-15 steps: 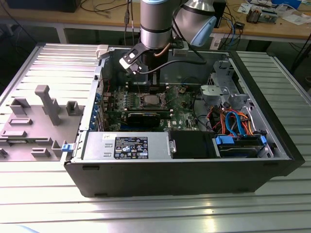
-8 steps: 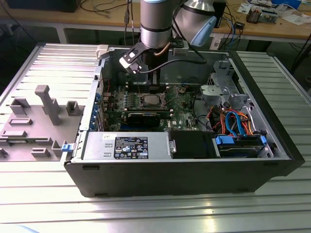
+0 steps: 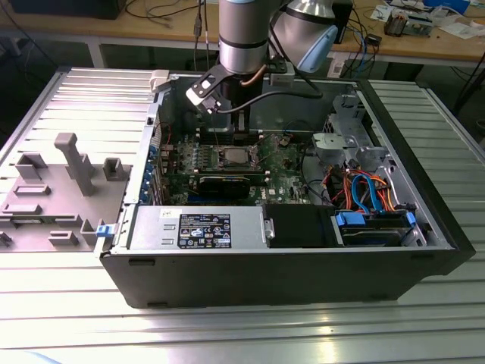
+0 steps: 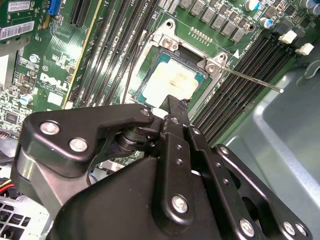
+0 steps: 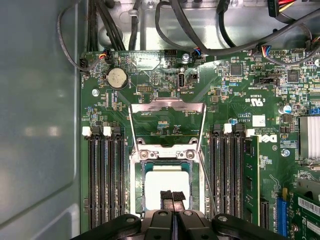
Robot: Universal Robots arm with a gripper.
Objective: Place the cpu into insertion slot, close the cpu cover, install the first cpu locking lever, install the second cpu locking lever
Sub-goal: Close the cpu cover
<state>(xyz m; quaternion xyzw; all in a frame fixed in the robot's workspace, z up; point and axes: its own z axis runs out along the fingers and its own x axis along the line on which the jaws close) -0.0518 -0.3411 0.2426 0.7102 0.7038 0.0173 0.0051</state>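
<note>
The cpu [image 5: 167, 186] lies flat in the insertion slot [image 5: 137, 187] of the green motherboard, its pale metal top showing; it also shows in the second wrist view as the cpu [image 4: 172, 82]. The cpu cover [image 5: 167, 105] is swung open, away from the slot, and the board shows through its window. My gripper [image 5: 172, 197] hangs just over the cpu's near edge with its black fingertips [image 4: 172, 107] pressed together and nothing between them. One thin locking lever [image 4: 250, 79] sticks out free beside the slot. In the exterior view my gripper [image 3: 236, 135] is inside the case above the insertion slot [image 3: 231, 158].
Black memory slots [image 5: 105, 180] flank the socket on both sides. Cable bundles [image 5: 200, 30] run along the case wall behind the board. A long black expansion card [image 3: 223, 182] sits in front of the socket, with the power supply [image 3: 197, 227] and drive bay [image 3: 371, 227] near the case front.
</note>
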